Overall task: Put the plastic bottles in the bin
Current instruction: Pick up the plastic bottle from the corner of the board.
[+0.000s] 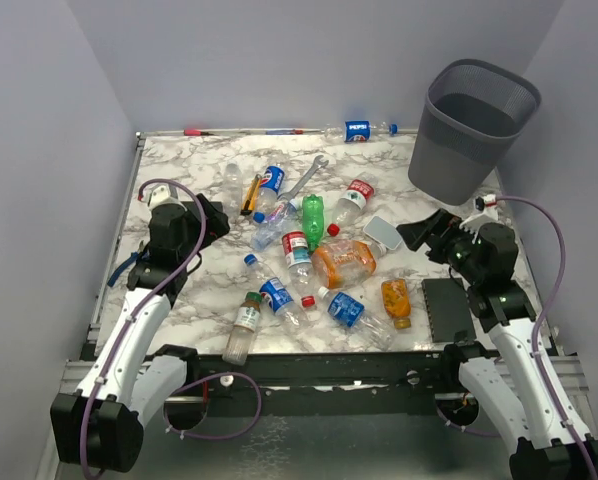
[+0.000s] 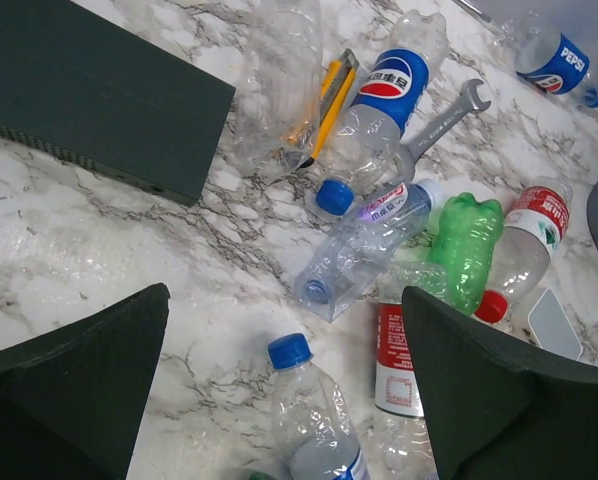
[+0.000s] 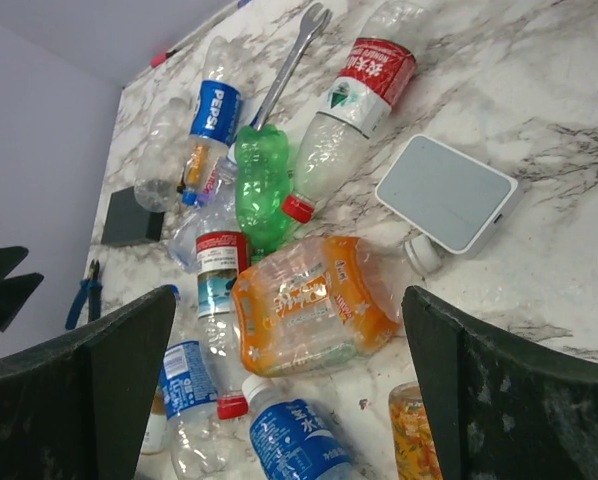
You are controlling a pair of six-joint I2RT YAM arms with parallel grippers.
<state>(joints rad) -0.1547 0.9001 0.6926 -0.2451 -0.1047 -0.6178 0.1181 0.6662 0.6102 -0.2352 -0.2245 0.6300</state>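
Clear, green & orange plastic bottles lie scattered across the centre of the top view, on the marble desk. The green bottle sits mid-pile, with a red-label bottle just to its right and the crushed orange bottle just below. A small orange bottle lies lower right of that. One Pepsi bottle lies well apart at the desk's far edge, upper centre.

The bin, dark-grey mesh, stands in the upper right, apart from the pile.

Among the bottles are a silver wrench and a yellow utility knife. A white flat box is right of the pile, and a black block sits at right.

L tool is left of the pile, released, fingers spread, nothing between them. R tool is right of the pile, next to the white box, also released & holding nothing.
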